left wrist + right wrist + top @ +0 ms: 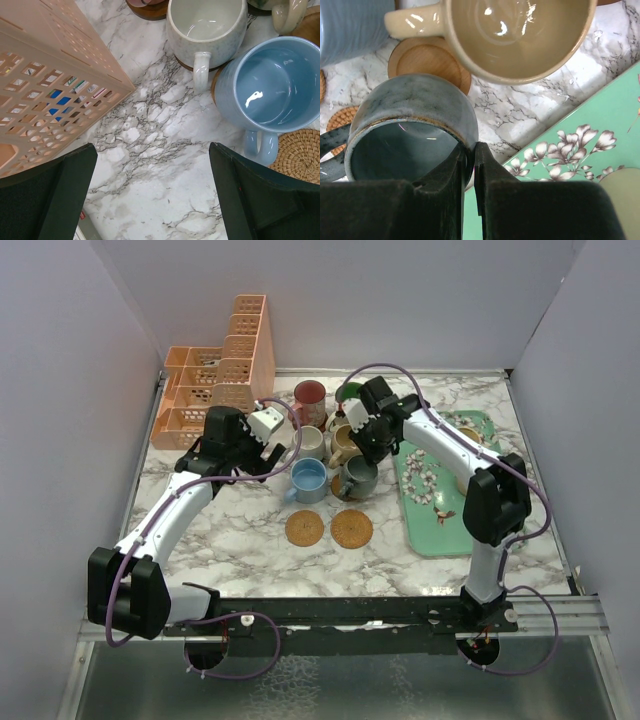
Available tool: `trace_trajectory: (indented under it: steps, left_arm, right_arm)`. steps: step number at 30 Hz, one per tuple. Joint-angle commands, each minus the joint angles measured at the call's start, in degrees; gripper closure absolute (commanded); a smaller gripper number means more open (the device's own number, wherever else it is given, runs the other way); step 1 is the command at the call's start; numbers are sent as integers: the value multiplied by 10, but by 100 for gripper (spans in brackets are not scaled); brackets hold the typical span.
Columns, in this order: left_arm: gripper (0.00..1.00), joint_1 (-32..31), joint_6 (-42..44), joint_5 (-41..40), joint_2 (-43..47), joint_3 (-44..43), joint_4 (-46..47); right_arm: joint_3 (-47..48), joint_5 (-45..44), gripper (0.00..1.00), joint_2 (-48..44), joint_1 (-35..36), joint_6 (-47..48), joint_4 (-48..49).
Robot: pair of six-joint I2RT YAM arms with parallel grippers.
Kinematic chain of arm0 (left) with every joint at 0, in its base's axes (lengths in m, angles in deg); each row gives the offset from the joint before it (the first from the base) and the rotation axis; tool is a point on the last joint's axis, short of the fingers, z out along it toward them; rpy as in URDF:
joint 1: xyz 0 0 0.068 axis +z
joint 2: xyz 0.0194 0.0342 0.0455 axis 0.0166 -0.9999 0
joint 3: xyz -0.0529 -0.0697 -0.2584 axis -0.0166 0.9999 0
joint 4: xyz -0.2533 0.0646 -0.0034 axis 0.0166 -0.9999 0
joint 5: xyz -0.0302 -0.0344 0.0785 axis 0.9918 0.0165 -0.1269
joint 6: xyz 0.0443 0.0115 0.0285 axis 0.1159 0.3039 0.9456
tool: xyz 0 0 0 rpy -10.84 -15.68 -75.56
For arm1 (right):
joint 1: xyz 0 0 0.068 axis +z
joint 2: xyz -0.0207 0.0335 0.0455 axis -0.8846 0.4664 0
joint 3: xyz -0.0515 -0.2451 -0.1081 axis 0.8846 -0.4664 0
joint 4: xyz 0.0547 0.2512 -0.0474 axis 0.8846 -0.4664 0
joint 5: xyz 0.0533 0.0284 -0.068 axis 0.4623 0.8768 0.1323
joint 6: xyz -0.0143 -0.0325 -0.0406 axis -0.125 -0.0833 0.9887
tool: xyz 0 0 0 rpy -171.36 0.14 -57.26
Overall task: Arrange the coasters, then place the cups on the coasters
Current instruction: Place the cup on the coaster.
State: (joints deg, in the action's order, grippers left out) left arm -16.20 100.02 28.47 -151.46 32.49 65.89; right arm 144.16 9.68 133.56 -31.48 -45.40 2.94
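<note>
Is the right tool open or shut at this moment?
Shut. In the right wrist view, the right tool pinches the rim of the grey mug, one finger inside it and one outside.

Bright, even light from above, soft shadows on the desk (250, 550). Glare spots inside the blue cup (270, 85) and tan cup (520, 30) (my fingers (445, 190) blur dark).

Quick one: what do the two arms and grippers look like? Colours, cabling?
Left arm and right arm: white links, black joints, a lilac cable looped along each. Left gripper and right gripper: black, two flat fingers.
</note>
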Motion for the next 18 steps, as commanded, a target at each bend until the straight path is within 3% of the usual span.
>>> trace_trajectory:
  steps: [1, 18]
  left_arm:
    - [1, 4, -6, -10, 6, 6, 12]
    - [1, 5, -4, -5, 6, 7, 13]
  right_arm:
    - [41, -22, 99, 6, 9, -39, 35]
    - [56, -51, 99, 36, 34, -51, 41]
